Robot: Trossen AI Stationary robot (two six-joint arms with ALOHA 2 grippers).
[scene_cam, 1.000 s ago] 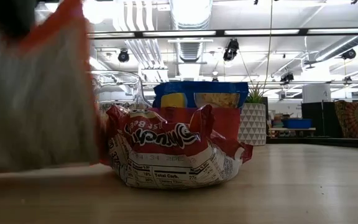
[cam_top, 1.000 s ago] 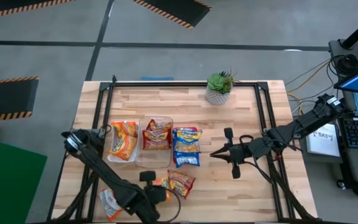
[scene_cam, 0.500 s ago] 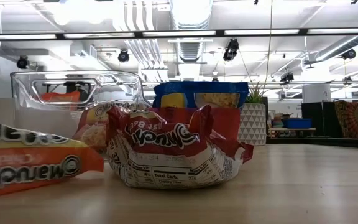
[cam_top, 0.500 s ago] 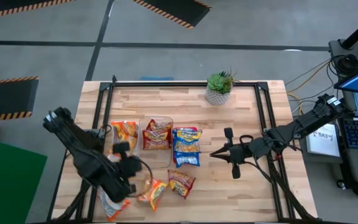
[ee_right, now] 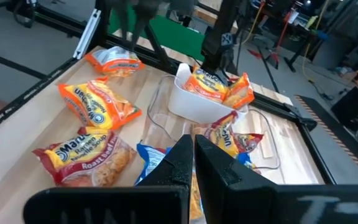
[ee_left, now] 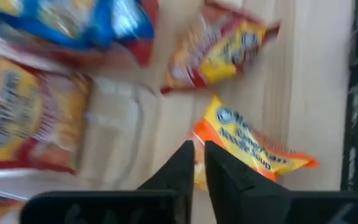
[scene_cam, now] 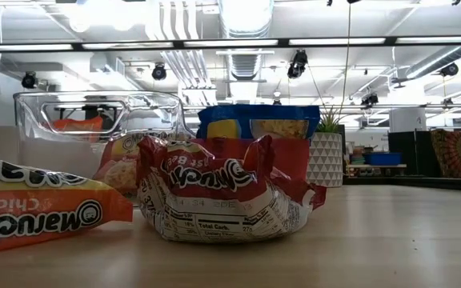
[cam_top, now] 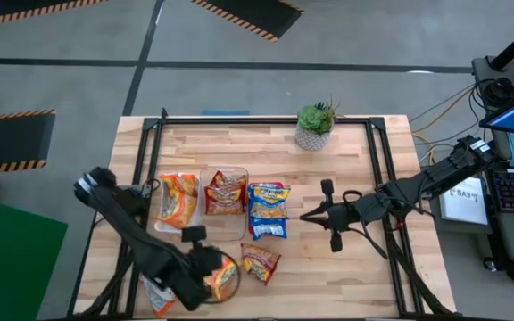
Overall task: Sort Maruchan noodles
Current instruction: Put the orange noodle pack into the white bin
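Left gripper (ee_left: 197,163) hovering over orange packet (ee_left: 253,144), fingers pressed together, empty.
Packet is lying loose at the table's 6 o'clock edge, red packet (cam_top: 260,261) just at its 3 o'clock; likely next pick for the white tray (cam_top: 161,223) at 9 o'clock. Right gripper (cam_top: 308,217) is idling closed at 3 o'clock.

1. Left arm bent low over the worktop's near edge, left claw (cam_top: 211,276) with fingers (ee_left: 184,163) pressed together.
2. Right arm stretched in from the side, right claw (cam_top: 307,217) fingers (ee_right: 182,155) closed, hovering mid-worktop.
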